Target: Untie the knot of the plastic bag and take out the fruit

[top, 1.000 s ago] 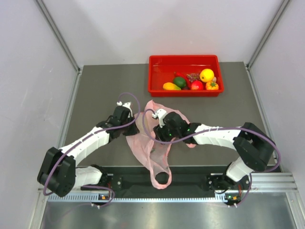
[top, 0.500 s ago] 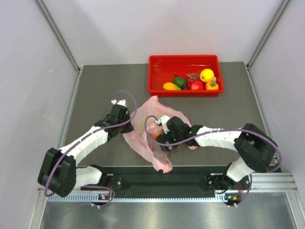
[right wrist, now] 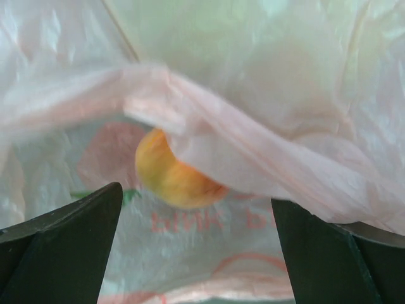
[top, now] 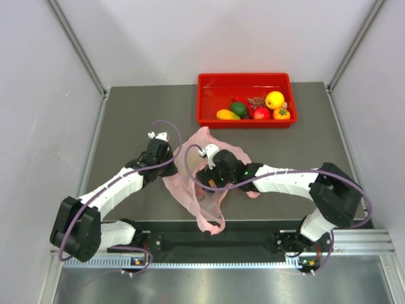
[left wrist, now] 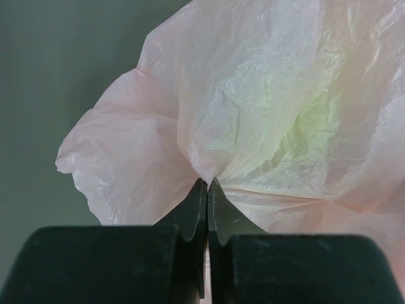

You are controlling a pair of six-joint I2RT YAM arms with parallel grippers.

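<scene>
The pale-pink plastic bag (top: 190, 183) lies crumpled on the grey table between my two arms, with one handle strip trailing toward the near edge. My left gripper (top: 166, 159) is shut on a pinched fold of the bag (left wrist: 253, 114) at its left side. My right gripper (top: 204, 177) is open with its jaws wide apart at the bag's mouth. A yellow-orange fruit (right wrist: 174, 174) shows just inside the bag (right wrist: 266, 164), between and beyond the fingers, half covered by a fold of plastic. No knot shows.
A red tray (top: 209, 83) at the back of the table holds several fruits, among them a round yellow one (top: 274, 99) and a dark green one (top: 238, 108). Grey walls stand on both sides. The aluminium rail (top: 354, 244) runs along the near edge.
My right gripper has opened wider at the bag's mouth. My left gripper pulled the bag's left side back and left, then held still. The hanging handle strip has swung.
</scene>
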